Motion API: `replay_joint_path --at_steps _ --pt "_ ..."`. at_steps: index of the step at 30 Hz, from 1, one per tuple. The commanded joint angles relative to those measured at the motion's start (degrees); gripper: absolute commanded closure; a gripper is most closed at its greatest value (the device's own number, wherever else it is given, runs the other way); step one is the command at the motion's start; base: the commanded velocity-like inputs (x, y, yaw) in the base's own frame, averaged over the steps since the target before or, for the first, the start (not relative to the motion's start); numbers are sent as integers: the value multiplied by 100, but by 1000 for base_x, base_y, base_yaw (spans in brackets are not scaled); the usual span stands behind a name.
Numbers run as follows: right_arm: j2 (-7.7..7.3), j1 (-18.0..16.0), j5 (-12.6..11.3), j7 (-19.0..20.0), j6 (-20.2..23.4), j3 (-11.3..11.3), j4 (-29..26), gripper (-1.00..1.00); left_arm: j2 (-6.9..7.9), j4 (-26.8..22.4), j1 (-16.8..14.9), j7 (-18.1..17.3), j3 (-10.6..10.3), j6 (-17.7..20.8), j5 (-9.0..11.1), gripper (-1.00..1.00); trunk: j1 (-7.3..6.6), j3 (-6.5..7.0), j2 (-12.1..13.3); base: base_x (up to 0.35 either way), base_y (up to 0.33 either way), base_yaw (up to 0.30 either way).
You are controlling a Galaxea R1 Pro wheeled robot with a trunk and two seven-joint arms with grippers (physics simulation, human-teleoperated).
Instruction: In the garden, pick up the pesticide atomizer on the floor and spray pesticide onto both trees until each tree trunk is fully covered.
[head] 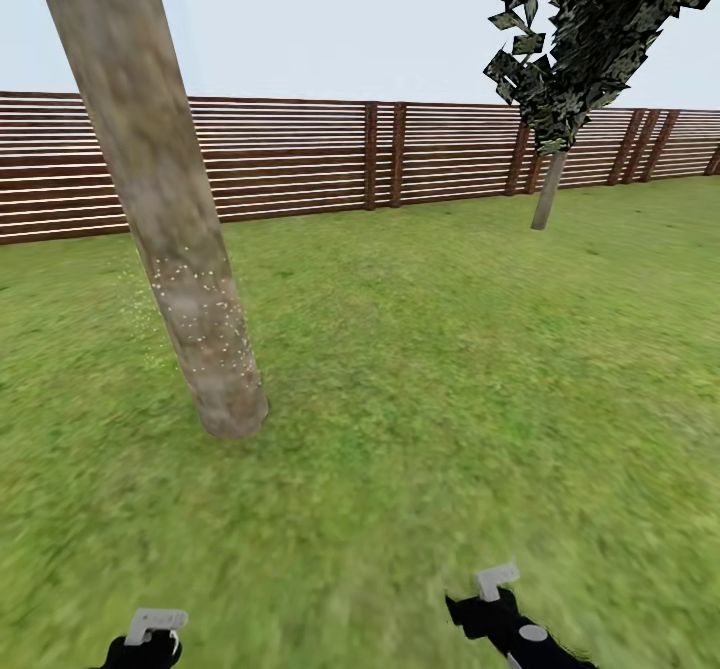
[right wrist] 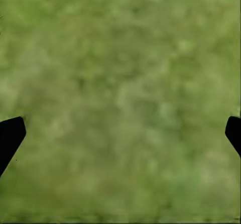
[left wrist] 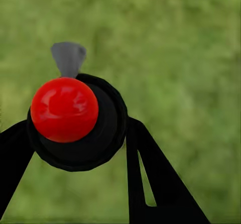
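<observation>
The near tree trunk [head: 190, 279] leans at the left of the head view, grey-brown and blotchy, with tiny white specks [head: 205, 319] over its lower part. The second tree stands far back right by the fence, a thin trunk [head: 548, 189] under dark ragged foliage [head: 590, 19]. In the left wrist view my left gripper [left wrist: 80, 151] is shut on the pesticide atomizer [left wrist: 103, 133], seen end-on as a round black body with a red ball and a grey trigger head [left wrist: 68, 58]. My right gripper [right wrist: 120, 133] hangs open over grass, and it also sits low in the head view [head: 495, 599].
Green lawn [head: 430, 369] stretches between me and both trees. A brown slatted fence [head: 300, 154] closes the garden at the back. My left gripper [head: 150, 644] sits at the bottom edge of the head view, short of the near trunk's base.
</observation>
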Motion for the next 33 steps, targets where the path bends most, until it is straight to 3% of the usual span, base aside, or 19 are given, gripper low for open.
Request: replay_joint_path --at_steps 1,5,8,12,13,15,18,33 --pt "1 -1 61 25 -22 -51 230 -100 5 25 1 -15 -43 -10 62 100 -1 -4 -2 0 0 0" --pt "26 138 60 30 -20 -49 717 -100 -2 214 8 -10 -43 -17 86 100 -1 -4 -2 0 0 0" --pt "43 427 58 30 -14 -49 785 -100 4 280 19 -7 -43 -21 86 100 -1 -4 -2 0 0 0" --pt "40 499 44 21 -83 -55 784 -100 5 336 56 -2 -43 -30 94 100 -1 -4 -2 0 0 0" --pt "33 547 37 -29 -557 -66 783 -100 5 339 59 -2 -41 -31 95 100 -1 -4 -2 0 0 0" --pt "45 699 32 -530 -1642 -67 786 -100 5 340 61 -1 -36 -32 95 100 -1 -4 -2 0 0 0" --pt "51 757 44 -996 -2180 -66 796 -100 5 345 63 -1 -35 -33 95 100 -1 -4 -2 0 0 0" --pt "36 801 58 -1068 -2263 -64 932 -100 -3 350 70 -1 -38 -39 101 100 -1 -4 -2 0 0 0"
